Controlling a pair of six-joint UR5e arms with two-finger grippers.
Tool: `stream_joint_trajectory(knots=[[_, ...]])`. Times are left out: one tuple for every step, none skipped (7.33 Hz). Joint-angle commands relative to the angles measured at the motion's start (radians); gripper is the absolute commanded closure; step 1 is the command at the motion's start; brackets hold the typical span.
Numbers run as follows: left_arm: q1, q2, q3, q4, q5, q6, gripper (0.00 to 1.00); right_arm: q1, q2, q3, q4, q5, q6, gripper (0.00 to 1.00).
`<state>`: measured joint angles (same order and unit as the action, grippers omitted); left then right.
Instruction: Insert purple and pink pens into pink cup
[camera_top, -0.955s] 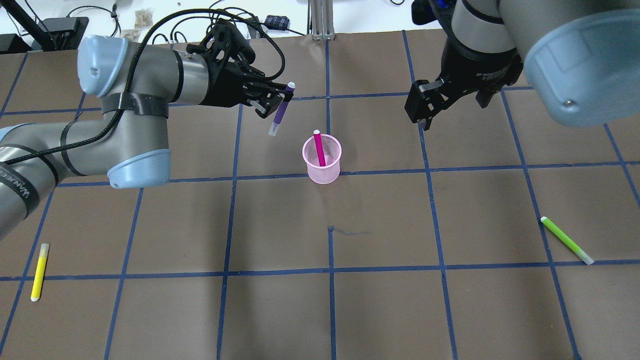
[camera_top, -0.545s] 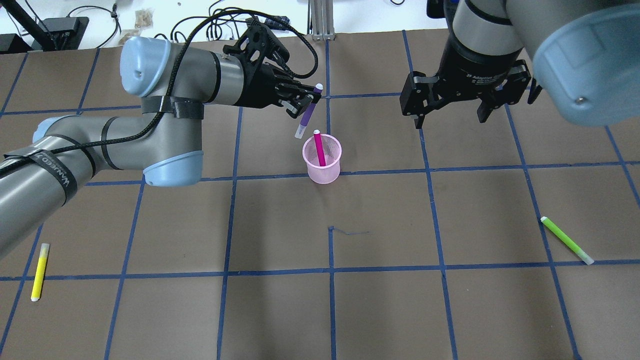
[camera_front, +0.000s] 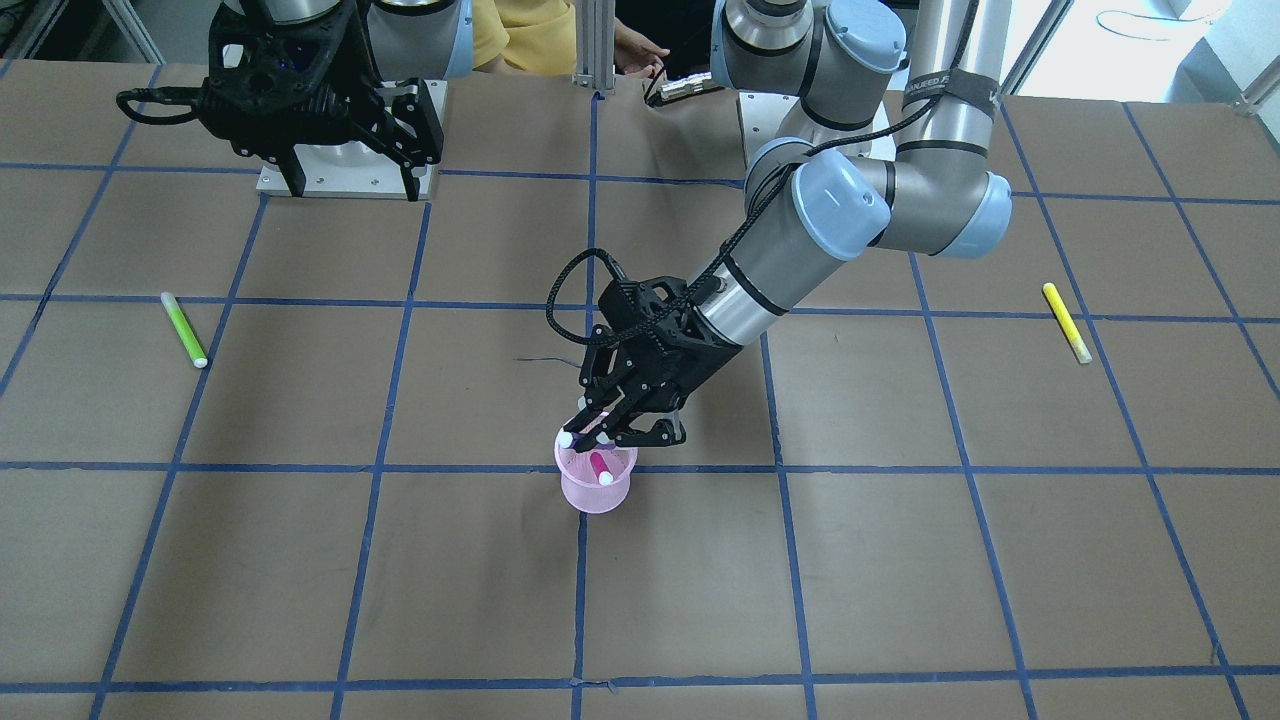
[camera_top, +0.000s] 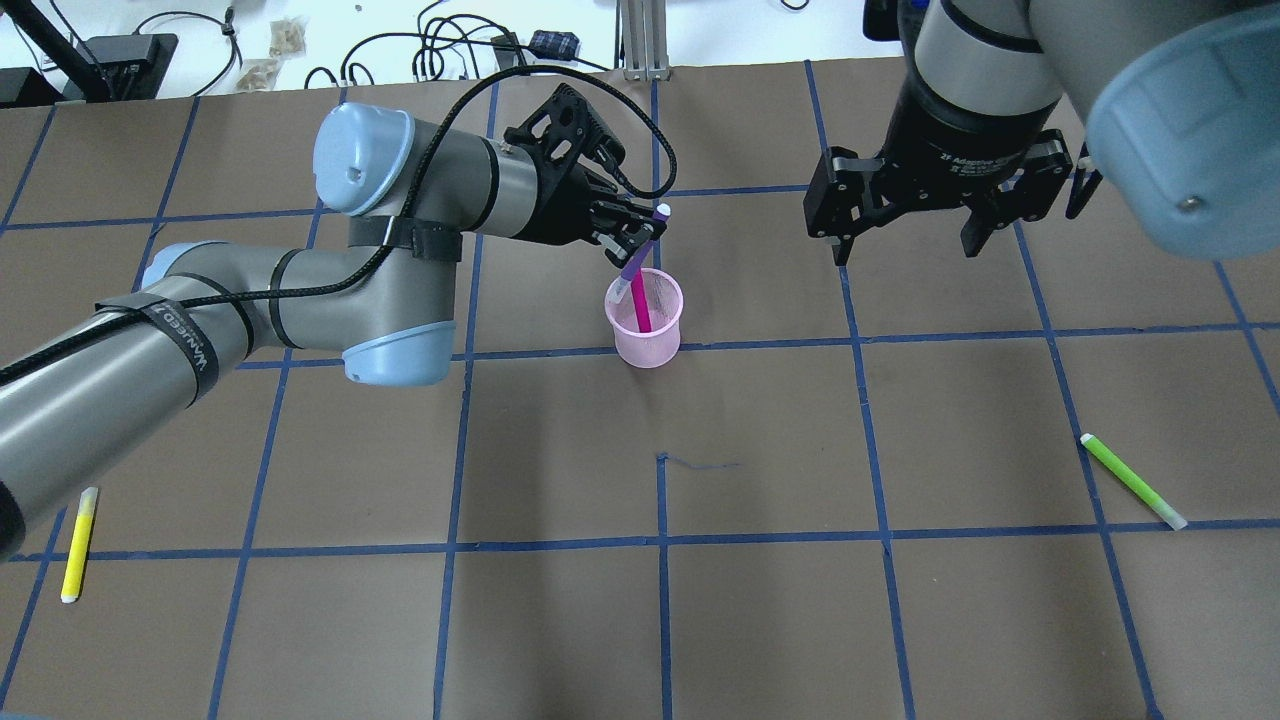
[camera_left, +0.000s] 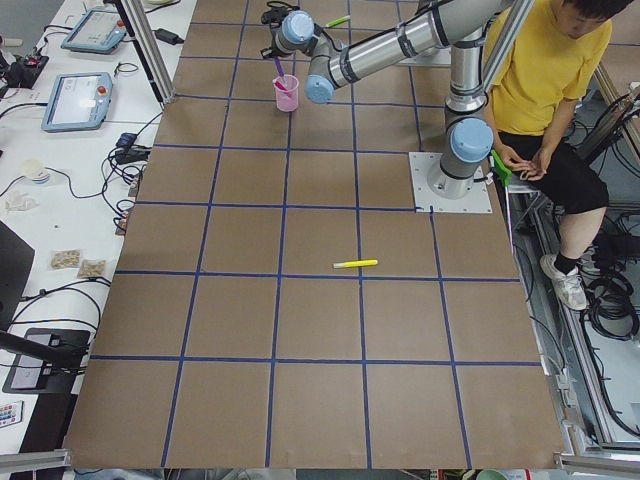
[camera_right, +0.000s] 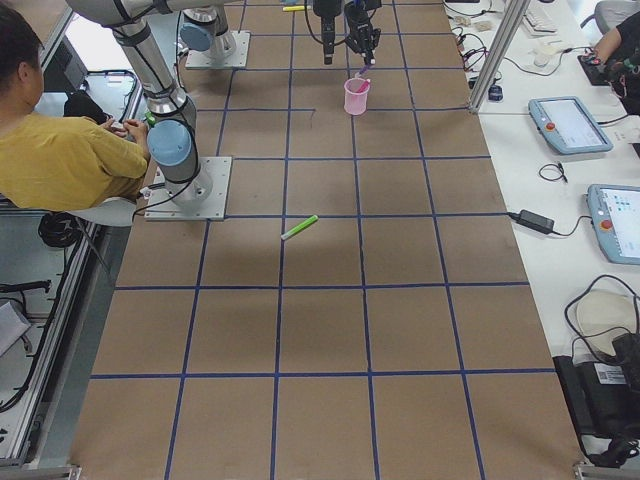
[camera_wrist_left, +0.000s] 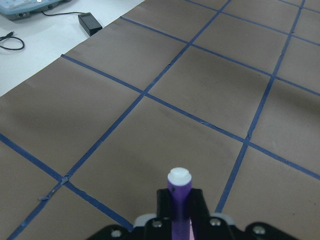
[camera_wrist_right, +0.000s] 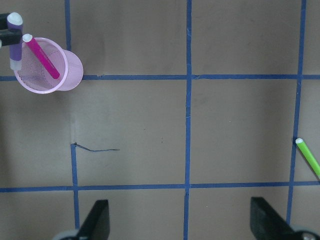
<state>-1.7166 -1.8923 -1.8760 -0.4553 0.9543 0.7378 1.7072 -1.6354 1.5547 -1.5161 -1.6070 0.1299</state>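
Note:
The pink mesh cup stands upright near the table's middle, with the pink pen leaning inside it. My left gripper is shut on the purple pen, which it holds tilted, white cap up, with its lower end at the cup's back-left rim. The front view shows the same cup, pink pen and left gripper. The left wrist view shows the purple pen between the jaws. My right gripper hangs open and empty to the cup's right, above the table.
A green pen lies at the right of the table. A yellow pen lies at the near left. Cables and devices lie beyond the far edge. A person in yellow sits behind the robot's base.
My left arm has swung right and carried the purple pen from well left of the cup to its rim. The right gripper has turned and shifted slightly right.

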Motion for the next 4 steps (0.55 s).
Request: stream_joint_trajectory(knots=[[-0.014,-0.028,0.000,0.033,0.007,0.003,1.00,0.000,-0.006,0.004,-0.006,0.004,0.001,0.00],[-0.014,-0.039,0.000,0.037,0.009,0.003,1.00,0.000,-0.006,0.002,-0.006,0.005,0.001,0.00],[-0.015,-0.053,0.000,0.040,0.009,0.003,1.00,0.000,-0.004,0.002,-0.004,0.006,0.001,0.00],[-0.015,-0.054,0.000,0.040,0.009,0.002,0.73,0.002,-0.006,0.004,-0.004,0.006,0.001,0.00]])
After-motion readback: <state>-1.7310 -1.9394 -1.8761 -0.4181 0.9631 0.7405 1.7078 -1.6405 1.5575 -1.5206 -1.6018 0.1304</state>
